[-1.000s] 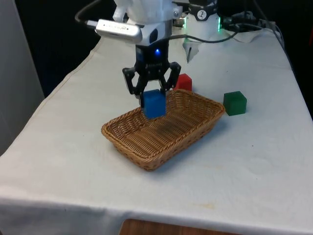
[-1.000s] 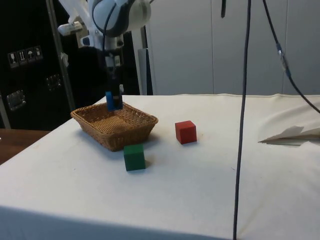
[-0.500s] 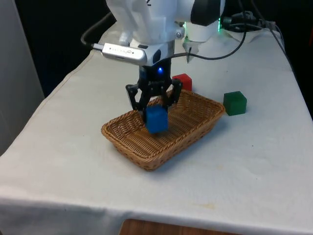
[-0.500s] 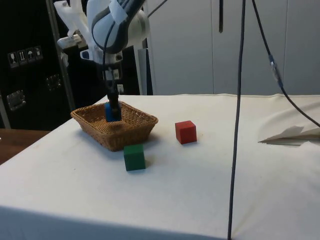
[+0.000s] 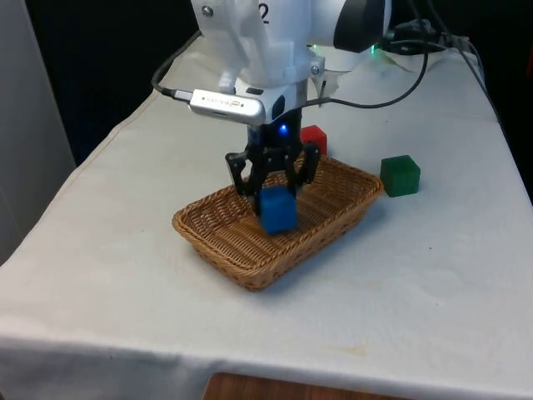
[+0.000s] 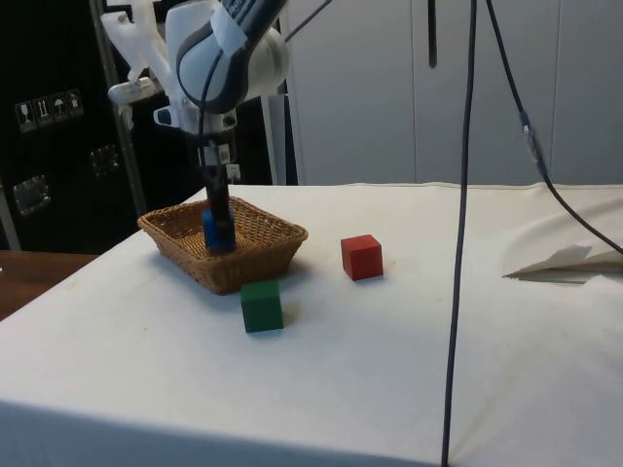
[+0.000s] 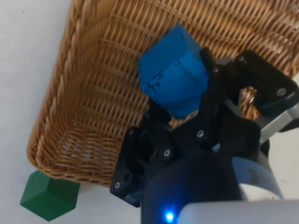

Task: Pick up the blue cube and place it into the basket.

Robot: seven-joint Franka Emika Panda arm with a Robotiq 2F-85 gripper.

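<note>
gripper [image 5: 276,185] clamps blue cube [image 5: 277,210] | inside basket [image 5: 333,225] | above weave

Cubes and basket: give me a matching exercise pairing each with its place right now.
Things:
1. blue cube
2. red cube
3. green cube
4. basket

Places:
A. on the cloth just behind the basket's far rim in the front view
B. under the tool, wicker, on the cloth
C. between the tool's fingers, low inside the basket
D. on the cloth off the basket's corner, at the front view's right

Pairs: 1-C, 2-A, 3-D, 4-B
</note>
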